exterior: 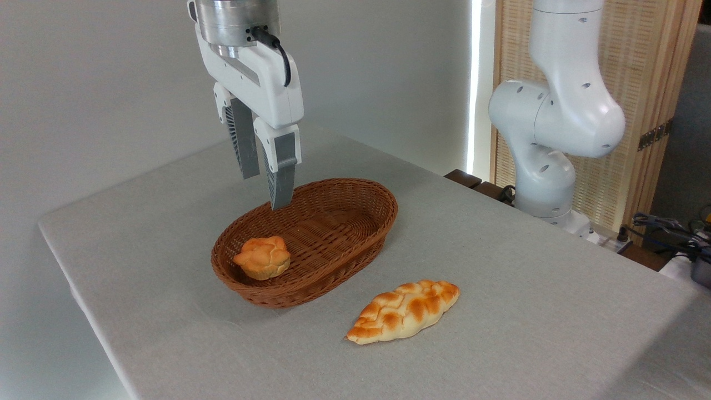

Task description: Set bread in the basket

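Observation:
The small orange-golden bun (pixel 262 257) with its lobed top lies inside the oval brown wicker basket (pixel 355 206), at the basket's left end. My gripper (pixel 265 191) hangs above the basket's back left rim, well clear of the bun. Its two grey fingers point down with a gap between them, open and holding nothing.
A longer, paler braided loaf (pixel 404 310) with browned patches lies on the grey table (pixel 527 289) in front of the basket to the right. The arm's white base column (pixel 550 128) stands at the back right, with cables (pixel 666 228) beyond the table edge.

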### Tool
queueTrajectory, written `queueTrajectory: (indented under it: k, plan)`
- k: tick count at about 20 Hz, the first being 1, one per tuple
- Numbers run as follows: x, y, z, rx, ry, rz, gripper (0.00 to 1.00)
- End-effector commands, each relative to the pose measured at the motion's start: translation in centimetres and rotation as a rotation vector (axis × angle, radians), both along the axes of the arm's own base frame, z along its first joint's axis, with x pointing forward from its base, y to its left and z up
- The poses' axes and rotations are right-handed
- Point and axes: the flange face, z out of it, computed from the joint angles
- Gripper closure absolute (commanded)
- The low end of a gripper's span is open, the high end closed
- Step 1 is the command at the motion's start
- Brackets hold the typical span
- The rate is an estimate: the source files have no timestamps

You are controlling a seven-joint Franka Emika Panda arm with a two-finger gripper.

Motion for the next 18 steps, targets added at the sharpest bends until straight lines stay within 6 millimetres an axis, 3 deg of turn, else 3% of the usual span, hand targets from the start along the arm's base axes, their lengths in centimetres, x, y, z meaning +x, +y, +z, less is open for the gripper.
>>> queueTrajectory:
  k: [1,18]
  plan:
    - [0.4,0.07,-0.15,0.011,0.012,0.027,0.0]
    - [0.35,0.36,-0.02,0.045,0.016,0.012,0.0]
